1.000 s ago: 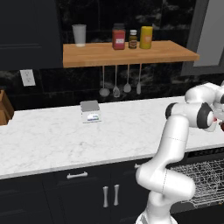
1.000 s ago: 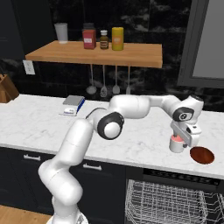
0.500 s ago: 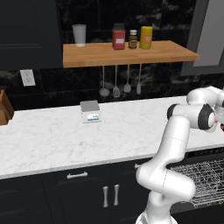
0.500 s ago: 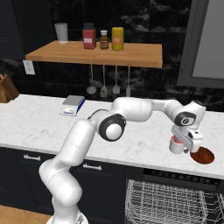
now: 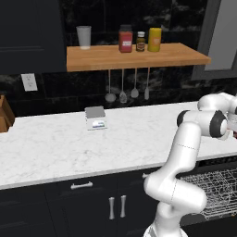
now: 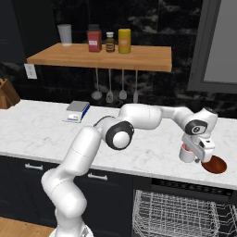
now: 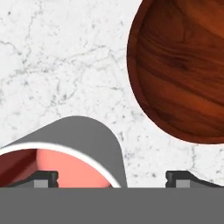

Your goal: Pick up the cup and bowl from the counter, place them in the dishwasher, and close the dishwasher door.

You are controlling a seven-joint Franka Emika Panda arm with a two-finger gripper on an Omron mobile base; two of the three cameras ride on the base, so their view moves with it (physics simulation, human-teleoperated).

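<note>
Beside the wooden bowl [image 7: 183, 65] on the counter [image 6: 41, 134], the open end effector [image 7: 111, 177] straddles the cup's [image 7: 65, 153] rim, ungripped.

No lettering is readable anywhere (jar labels too blurred).

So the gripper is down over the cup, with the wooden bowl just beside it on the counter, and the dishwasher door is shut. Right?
Not quite: the dishwasher is open, its wire rack showing below the counter in the right base view. The rest holds: the gripper is down at the cup, with the wooden bowl beside it on the counter.
</note>
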